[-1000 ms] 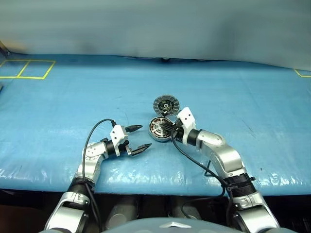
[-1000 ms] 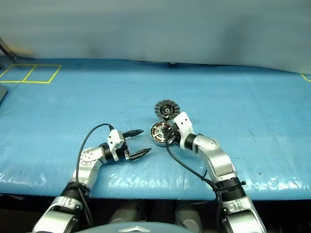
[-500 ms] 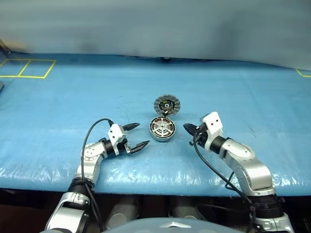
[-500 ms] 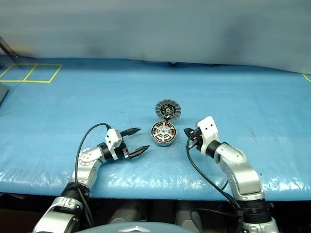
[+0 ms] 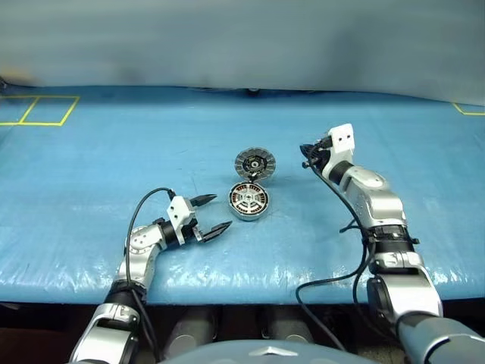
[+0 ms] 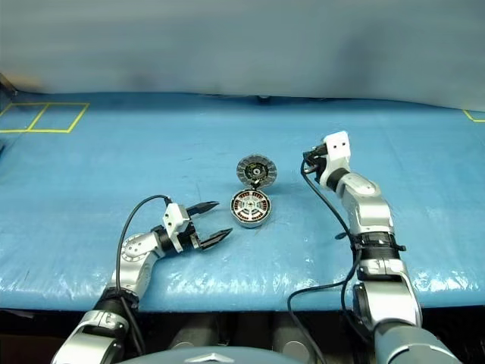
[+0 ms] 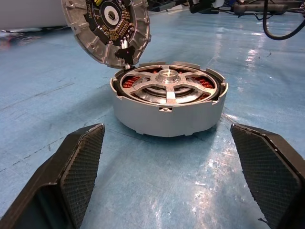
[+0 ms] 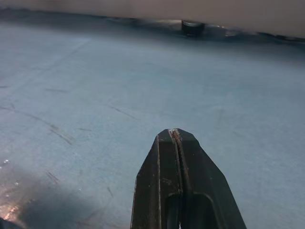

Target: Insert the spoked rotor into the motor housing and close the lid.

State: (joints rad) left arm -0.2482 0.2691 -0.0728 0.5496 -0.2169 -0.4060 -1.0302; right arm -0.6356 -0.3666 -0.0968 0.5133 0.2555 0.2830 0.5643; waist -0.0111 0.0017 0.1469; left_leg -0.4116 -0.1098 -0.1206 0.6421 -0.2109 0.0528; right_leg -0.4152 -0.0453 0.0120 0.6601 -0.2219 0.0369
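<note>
The spoked rotor sits down inside the motor housing, straight ahead of the left gripper and just beyond its fingertips, so only the closing looks left to do. That pincer stands spread wide and holds nothing, its two black textured fingers stopping just short of the housing. The right gripper hangs up and well off to the housing's far side, pinched fully shut on nothing.

The lid stands tilted up at the back of the housing, on a small dark hinge, finned face and dark centre toward the pincer. My read: it is stiff metal, light enough to tip with one finger, best pushed at its upper rim rather than gripped. The housing is a smooth, shallow silver drum, probably heavy for its size yet liable to slide on the glossy blue table cover. Copper windings show between the spokes; those look delicate, so keep fingertips off them.
</note>
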